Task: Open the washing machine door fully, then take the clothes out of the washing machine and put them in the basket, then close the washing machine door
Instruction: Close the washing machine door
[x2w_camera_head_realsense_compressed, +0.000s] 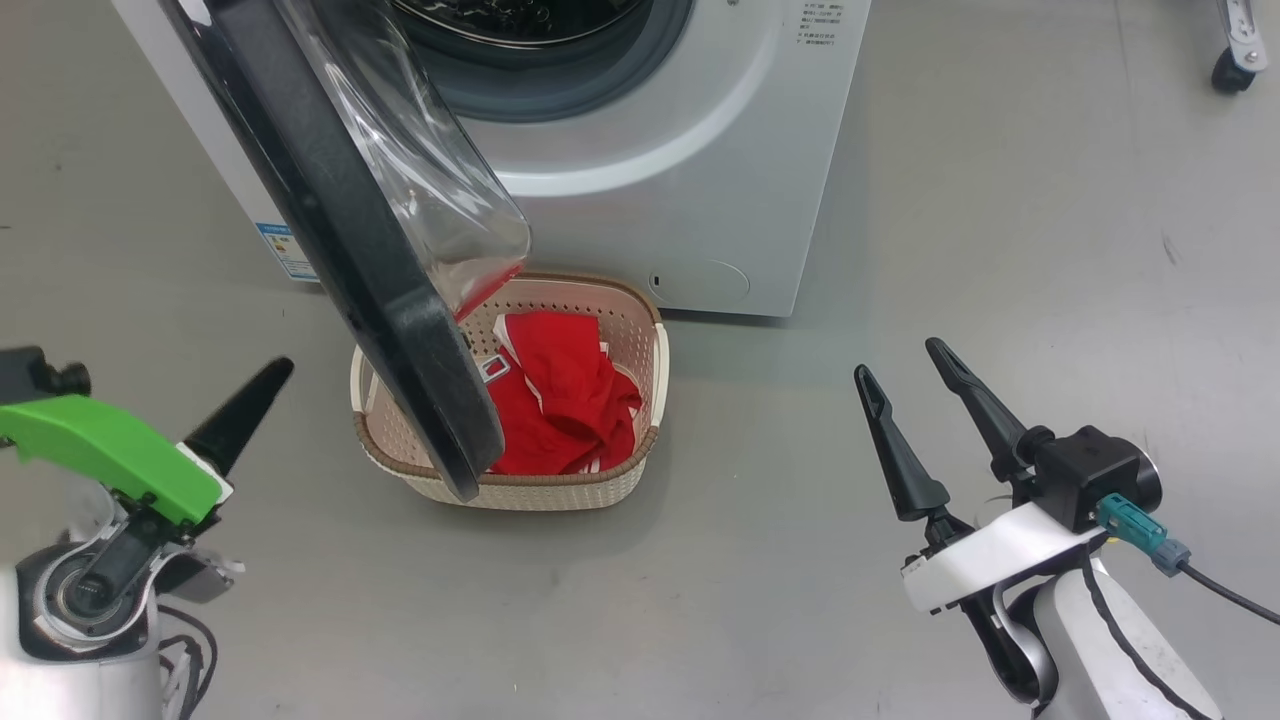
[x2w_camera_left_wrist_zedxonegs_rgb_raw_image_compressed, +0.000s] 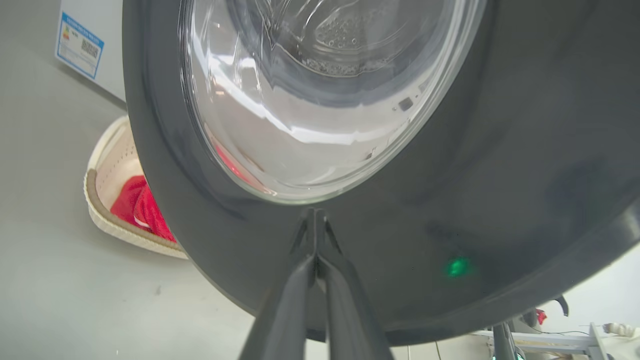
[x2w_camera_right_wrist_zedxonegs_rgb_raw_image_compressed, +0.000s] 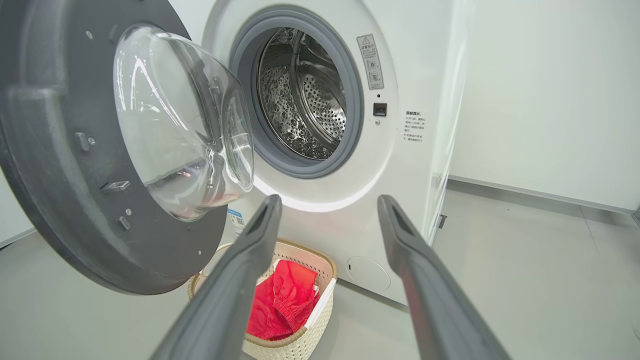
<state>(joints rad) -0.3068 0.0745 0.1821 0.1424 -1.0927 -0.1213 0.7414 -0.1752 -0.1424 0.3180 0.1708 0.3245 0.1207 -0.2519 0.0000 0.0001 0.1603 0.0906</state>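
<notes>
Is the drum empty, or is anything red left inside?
Empty as far as it shows: the drum is bare steel in the right wrist view, and the red clothes lie in the basket.

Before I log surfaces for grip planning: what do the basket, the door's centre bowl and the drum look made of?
The basket: cream moulded plastic, matt, holes punched, brown woven-look rim. The door's centre bowl: clear, glossy, with reflections; glass or hard plastic. The drum: bright perforated metal, probably stainless steel.

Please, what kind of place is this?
Probably a test room arranged as a laundry corner: a white front-loading washing machine on a smooth grey floor, with a cream perforated plastic basket of red clothes before it.
</notes>
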